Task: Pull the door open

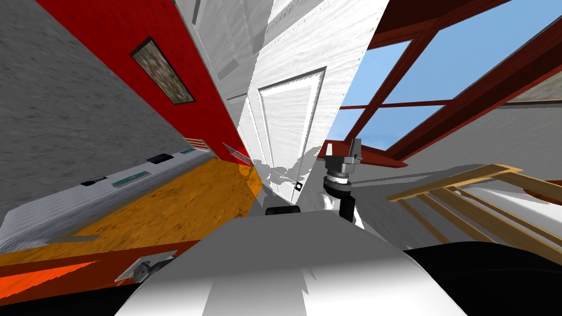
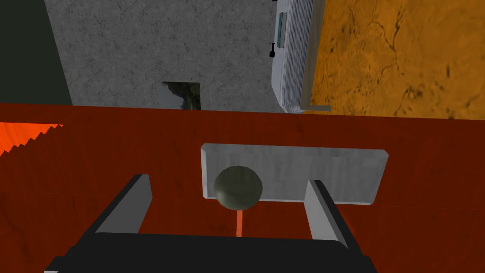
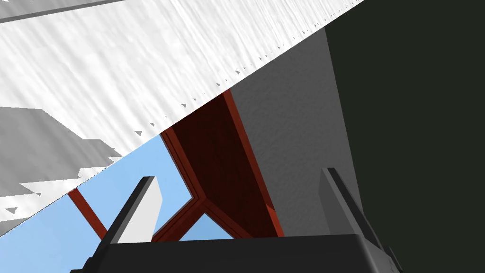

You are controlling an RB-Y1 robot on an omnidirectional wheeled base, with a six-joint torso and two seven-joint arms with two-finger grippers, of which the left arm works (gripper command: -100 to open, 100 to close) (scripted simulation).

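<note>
A dark red door (image 2: 118, 151) carries a grey plate (image 2: 331, 173) with a round, dull olive knob (image 2: 238, 187) on it. My left gripper (image 2: 227, 186) is open around that knob: one finger stands on each side, with a gap to the knob on both sides. In the head view the left gripper (image 1: 144, 270) sits low at my left, against the grey plate (image 1: 156, 259) on the dark red door (image 1: 82, 263). My right gripper (image 1: 347, 158) is raised in front of a window, and its wrist view shows it open (image 3: 239, 179) and holding nothing.
A white panelled door (image 1: 291, 120) stands ahead, next to a red wall (image 1: 137, 33). The orange floor (image 1: 181, 203) and a long grey-white ledge (image 1: 110, 186) lie to the left. A wooden railing (image 1: 466, 192) is at the right.
</note>
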